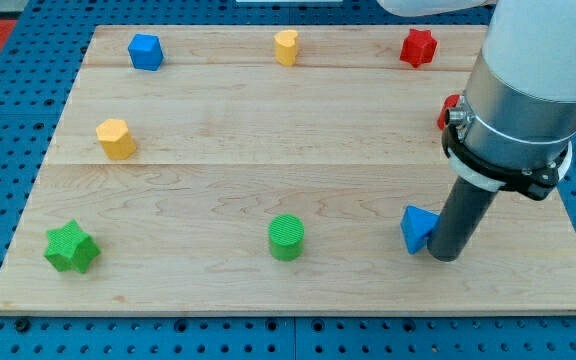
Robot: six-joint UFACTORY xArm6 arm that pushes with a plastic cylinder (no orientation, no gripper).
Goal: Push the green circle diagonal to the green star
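Note:
The green circle point(287, 237) is a short cylinder near the board's bottom edge, about the middle. The green star point(71, 247) sits at the board's bottom left corner, level with the circle and far to its left. My tip point(445, 256) is at the view's lower right, well to the right of the green circle. It stands right next to a blue triangle point(417, 228), on that block's right side.
A blue block point(145, 51), a yellow heart point(286, 47) and a red star point(418, 47) line the top of the wooden board point(268, 130). A yellow block point(116, 138) sits at the left. A red block point(448, 111) is partly hidden behind the arm point(524, 90).

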